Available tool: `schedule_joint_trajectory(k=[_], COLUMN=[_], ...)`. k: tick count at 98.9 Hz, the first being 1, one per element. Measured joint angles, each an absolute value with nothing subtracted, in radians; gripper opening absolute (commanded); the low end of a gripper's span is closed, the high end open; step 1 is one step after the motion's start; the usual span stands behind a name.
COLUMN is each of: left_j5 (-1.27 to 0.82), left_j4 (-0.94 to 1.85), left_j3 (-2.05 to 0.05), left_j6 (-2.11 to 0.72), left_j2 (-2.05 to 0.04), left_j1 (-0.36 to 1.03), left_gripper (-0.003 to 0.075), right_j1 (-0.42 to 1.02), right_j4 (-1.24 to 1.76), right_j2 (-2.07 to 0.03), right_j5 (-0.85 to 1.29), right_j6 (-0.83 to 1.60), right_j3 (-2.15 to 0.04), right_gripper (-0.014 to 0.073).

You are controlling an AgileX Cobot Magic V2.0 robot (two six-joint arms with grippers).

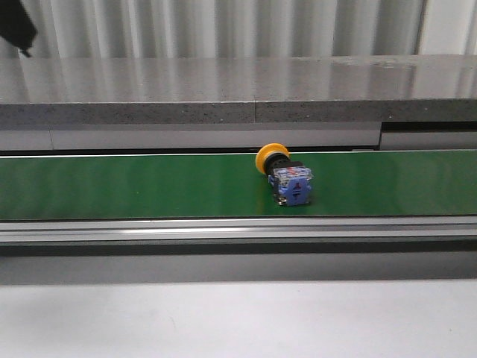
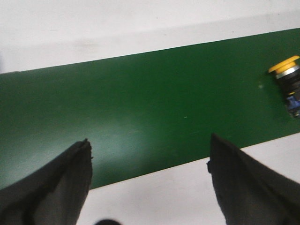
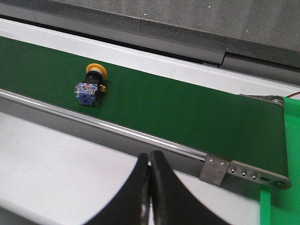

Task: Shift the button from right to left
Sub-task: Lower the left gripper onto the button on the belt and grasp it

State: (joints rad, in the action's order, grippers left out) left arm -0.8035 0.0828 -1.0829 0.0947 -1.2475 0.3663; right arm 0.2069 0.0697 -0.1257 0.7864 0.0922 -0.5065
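Note:
The button (image 1: 284, 175) lies on its side on the green belt (image 1: 149, 186), a little right of the middle, its yellow cap toward the back and its blue-and-clear block toward the front. In the left wrist view the button (image 2: 288, 79) shows at the frame's edge, well away from my left gripper (image 2: 149, 145), which hangs open and empty over the belt's (image 2: 140, 103) edge. In the right wrist view the button (image 3: 91, 84) lies far from my right gripper (image 3: 150, 157), which is shut on nothing over the white table. Only the tip of my left gripper shows in the front view.
A grey stone ledge (image 1: 238, 89) runs behind the belt. An aluminium rail (image 1: 238, 230) borders the belt's front side, with the white table (image 1: 238, 321) before it. The belt's end bracket (image 3: 243, 171) shows in the right wrist view. A dark arm part (image 1: 15, 26) sits at top left.

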Motion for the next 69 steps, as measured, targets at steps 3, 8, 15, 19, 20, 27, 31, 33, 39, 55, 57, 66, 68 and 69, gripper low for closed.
schedule_joint_trajectory(k=[3, 8, 15, 19, 20, 27, 31, 33, 39, 55, 57, 66, 68, 69], left_j5=[-0.804, -0.804, -0.804, -0.804, -0.804, -0.804, -0.806, -0.806, -0.806, -0.808, -0.808, -0.811, -0.811, -0.813], left_j4=[0.083, 0.083, 0.085, 0.093, 0.094, 0.120, 0.136, 0.148, 0.169, 0.230, 0.240, 0.272, 0.276, 0.277], left_j3=[-1.099, -1.128, -1.169, -1.192, -1.196, -1.236, -1.255, -1.269, -1.296, -1.359, -1.365, -1.384, -1.389, -1.389], left_j6=[0.107, 0.127, 0.156, 0.168, 0.169, 0.177, 0.179, 0.179, 0.181, 0.183, 0.183, 0.185, 0.185, 0.185], left_j2=[-1.269, -1.306, -1.359, -1.391, -1.397, -1.452, -1.480, -1.502, -1.544, -1.654, -1.667, -1.721, -1.732, -1.736], left_j1=[0.386, 0.424, 0.470, 0.491, 0.499, 0.535, 0.551, 0.559, 0.583, 0.611, 0.613, 0.614, 0.614, 0.614], left_gripper=[0.0503, 0.0503, 0.0503, 0.0503, 0.0503, 0.0503, 0.0503, 0.0503, 0.0503, 0.0503, 0.0502, 0.0502, 0.0502, 0.0502], right_j1=[0.207, 0.207, 0.207, 0.207, 0.207, 0.207, 0.207, 0.207, 0.207, 0.207, 0.207, 0.207, 0.207, 0.207], right_j4=[0.070, 0.070, 0.070, 0.070, 0.070, 0.070, 0.070, 0.070, 0.070, 0.070, 0.070, 0.070, 0.070, 0.070], right_j2=[-0.126, -0.126, -0.126, -0.126, -0.126, -0.126, -0.126, -0.126, -0.126, -0.126, -0.126, -0.126, -0.126, -0.126], right_j5=[0.786, 0.786, 0.786, 0.786, 0.786, 0.786, 0.786, 0.786, 0.786, 0.786, 0.786, 0.786, 0.786, 0.786], right_j6=[0.092, 0.092, 0.092, 0.092, 0.092, 0.092, 0.092, 0.092, 0.092, 0.092, 0.092, 0.092, 0.092, 0.092], right_j3=[-0.506, -0.506, -0.506, -0.506, -0.506, -0.506, -0.506, -0.506, -0.506, -0.506, -0.506, -0.506, -0.506, -0.506], right_gripper=[-0.0067, -0.0067, -0.0067, -0.0067, -0.0067, -0.0067, -0.0067, -0.0067, -0.0067, -0.0067, -0.0067, -0.0067, -0.0067, -0.0067])
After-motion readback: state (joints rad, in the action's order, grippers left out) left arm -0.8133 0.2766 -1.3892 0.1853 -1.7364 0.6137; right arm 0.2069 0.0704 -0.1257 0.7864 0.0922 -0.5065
